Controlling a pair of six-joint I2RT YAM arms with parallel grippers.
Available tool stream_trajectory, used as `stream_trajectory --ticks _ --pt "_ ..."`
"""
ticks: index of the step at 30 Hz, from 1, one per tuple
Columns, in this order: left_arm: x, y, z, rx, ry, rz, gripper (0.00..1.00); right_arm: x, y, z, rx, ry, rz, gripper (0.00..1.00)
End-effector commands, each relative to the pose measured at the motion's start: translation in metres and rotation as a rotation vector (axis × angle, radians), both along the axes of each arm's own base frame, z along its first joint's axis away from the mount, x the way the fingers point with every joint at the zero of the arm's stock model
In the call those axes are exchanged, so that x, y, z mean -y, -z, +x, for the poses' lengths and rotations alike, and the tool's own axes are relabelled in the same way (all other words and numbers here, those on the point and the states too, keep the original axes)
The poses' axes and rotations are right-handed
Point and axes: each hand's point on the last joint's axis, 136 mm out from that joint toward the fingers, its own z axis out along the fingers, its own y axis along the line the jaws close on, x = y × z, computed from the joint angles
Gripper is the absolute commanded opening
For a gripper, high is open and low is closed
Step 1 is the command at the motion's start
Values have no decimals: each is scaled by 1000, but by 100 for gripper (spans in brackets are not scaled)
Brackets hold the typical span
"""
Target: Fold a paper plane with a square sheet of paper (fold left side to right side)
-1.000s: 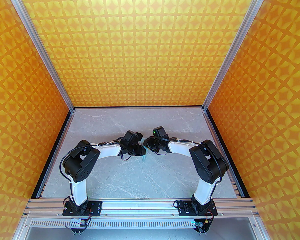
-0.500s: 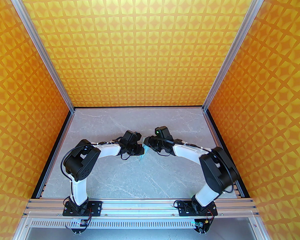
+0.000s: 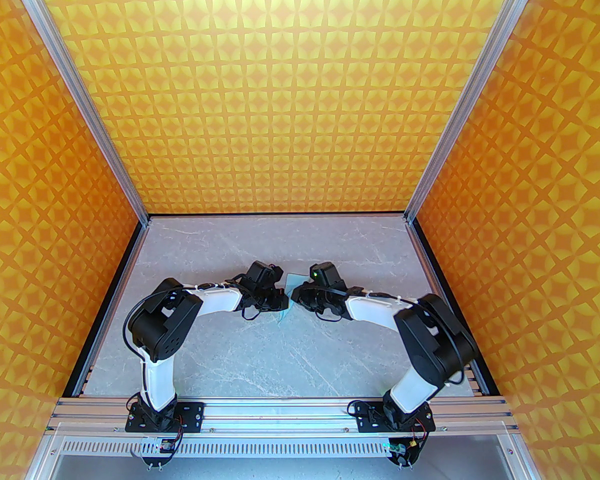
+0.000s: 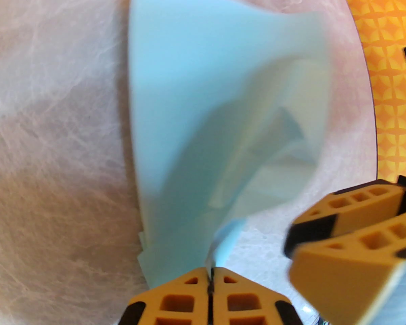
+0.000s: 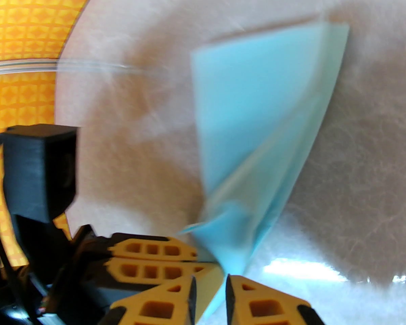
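Between the pressed-together fingertips of the left hand point(image 4: 210, 278), the narrow layered end of the square sheet of paper point(image 4: 189, 107) is pinched. From there the pale blue sheet is fanned out ahead of that hand and bowed open, so that a folded flap is seen inside; it appears to be raised off the counter point(image 3: 280, 358). Such a grip is judged to anchor the creased end while the left side is carried over to the right. Just to the right of the left hand, the right hand point(image 5: 209, 295) is held with its fingers narrowly apart and no paper in the gap. Little room is left between the two hands, so each is judged to be the other's main obstacle. Beyond both hands the counter is bounded by the orange patterned wall point(image 3: 300, 93), well apart from the work.
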Motion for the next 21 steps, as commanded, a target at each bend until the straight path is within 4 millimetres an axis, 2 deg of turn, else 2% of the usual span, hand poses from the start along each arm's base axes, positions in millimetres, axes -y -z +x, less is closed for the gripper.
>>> stream_trajectory --ticks 1,5,8,11,21 --pt "-3 7 5 1 -7 20 5 -6 6 3 -12 2 11 22" --pt "-3 10 4 -6 -6 25 5 -5 12 1 -26 2 2 23" --pt "-3 10 5 -6 -8 25 3 -6 11 -1 -21 -4 2 25" --pt "-4 8 5 -2 -4 26 6 -6 8 -1 -15 -11 0 28" --pt "-2 -2 4 12 12 11 9 -8 11 7 -7 -29 -31 25"
